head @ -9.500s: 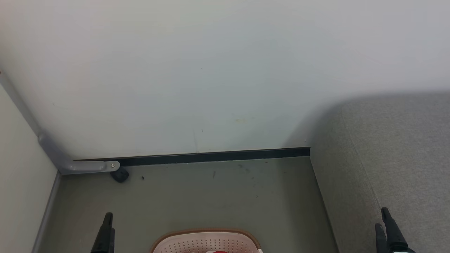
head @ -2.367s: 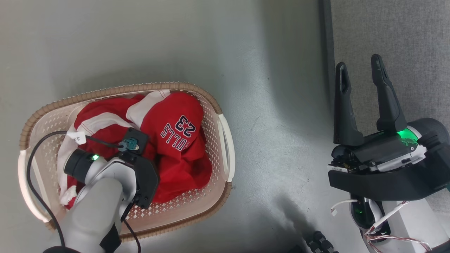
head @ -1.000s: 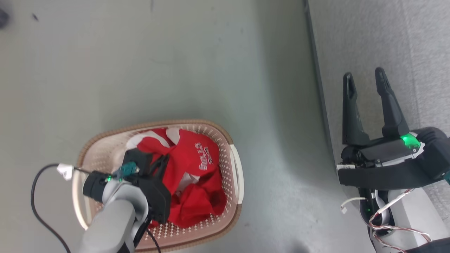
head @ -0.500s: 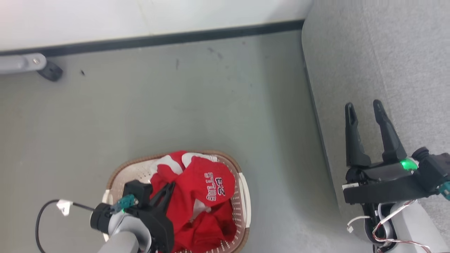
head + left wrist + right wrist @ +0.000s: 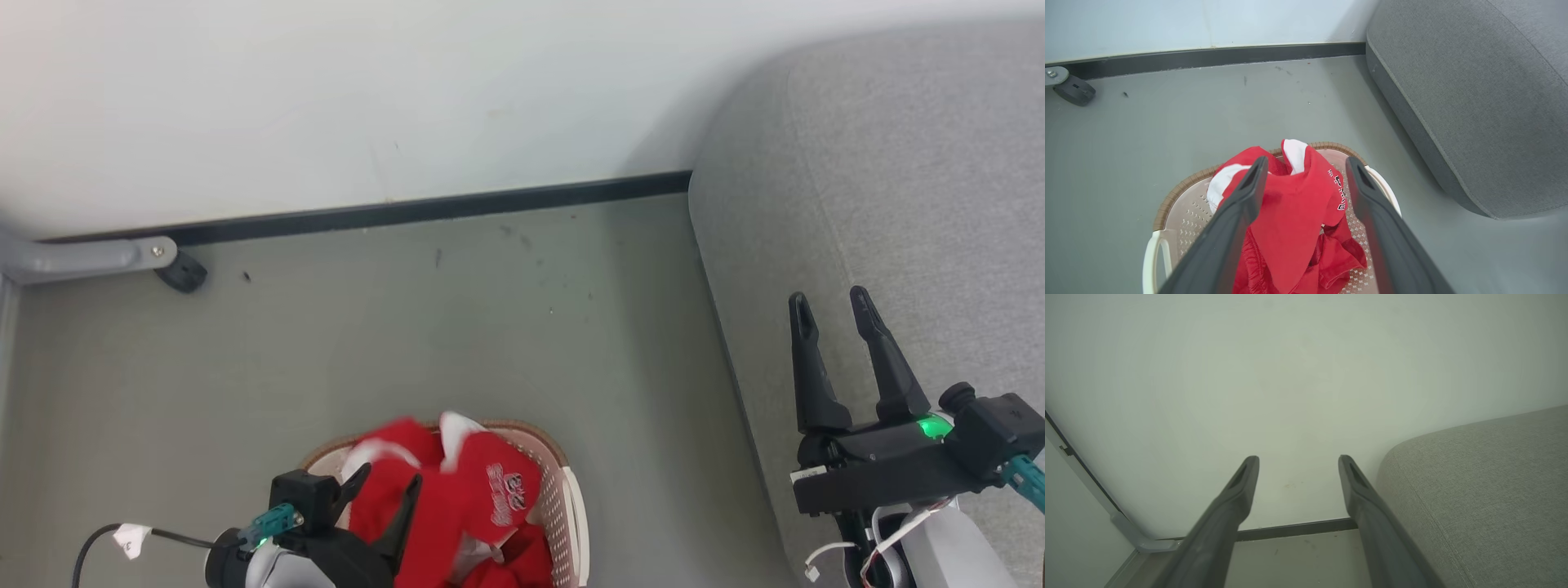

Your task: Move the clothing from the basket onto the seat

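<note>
Vs half a second ago: the head camera has tipped up, so more wall (image 5: 408,82) shows above the black baseboard (image 5: 490,202), and the basket (image 5: 574,510) sits lower, cut by the bottom edge; that is a view shift, not the basket moving. Real change: the left gripper (image 5: 384,490) looked nearly closed on the red cloth then. Now its fingers (image 5: 1241,208) stand well apart, with the clothing (image 5: 457,498) bunched between them and lying against one finger, not clamped. The clothing is a red heap with white trim, in the basket and rising above the brown rim, motion-blurred in the head view. The basket is on the grey floor (image 5: 408,327), near the seat (image 5: 898,163) but apart from it. The right gripper (image 5: 829,296) is as before, over the seat's near edge, fingers (image 5: 1229,506) apart, nothing between them. Writing: white lettering (image 5: 506,494) on the red top, number looks like 23, letters too blurred to read; the left wrist view catches only its edge. White tag (image 5: 129,539) on the left arm's cable, marks unreadable. Dark caster (image 5: 181,273) under a grey bracket (image 5: 82,255) by the baseboard.
</note>
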